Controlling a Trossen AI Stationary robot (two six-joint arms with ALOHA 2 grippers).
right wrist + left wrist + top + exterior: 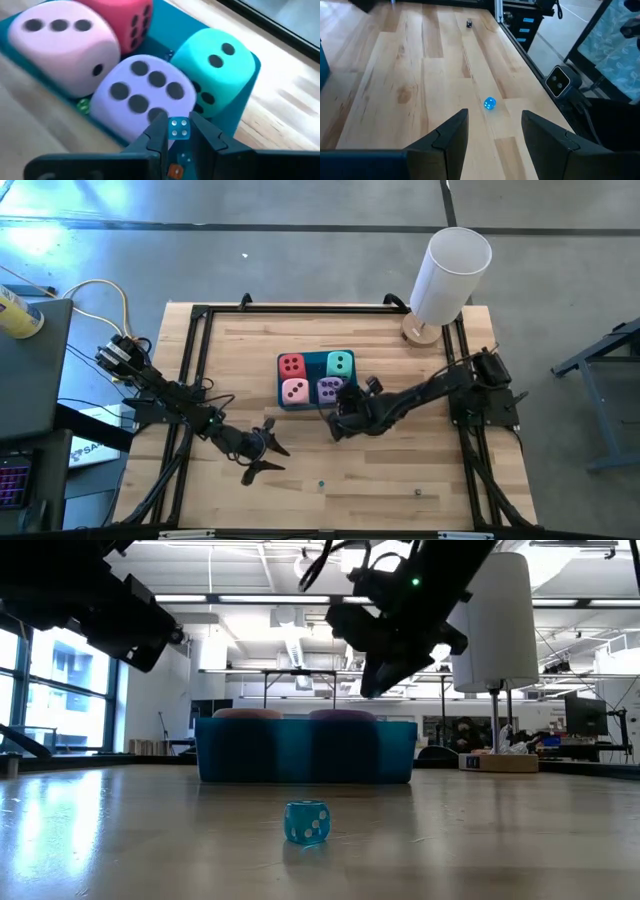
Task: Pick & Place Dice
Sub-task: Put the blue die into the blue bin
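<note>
A blue tray (312, 363) at the table's middle holds a red die (292, 365), a teal die (340, 363), a pink die (295, 391) and a purple die (327, 388), all resting on its floor. My right gripper (178, 137) hangs over the tray's near right corner, shut on a tiny blue see-through die (178, 128) just above the purple die (142, 92). My left gripper (495, 135) stands open near the table's front left. Ahead of it a second tiny blue die (490, 104) lies on the wood, apart from its fingers. My right gripper pinches the tiny blue die by two opposite faces (172, 131) between its two fingertips. The fingers slant down from the table's near right toward the tray. The die is lifted clear, above the purple die's near edge.
A white cylinder on a round wooden foot (450, 270) stands at the back right corner. A black rail frame (195, 350) runs around the tabletop. A tiny dark die (418, 492) lies near the front edge, and a small green bead (82, 105) sits in the tray.
</note>
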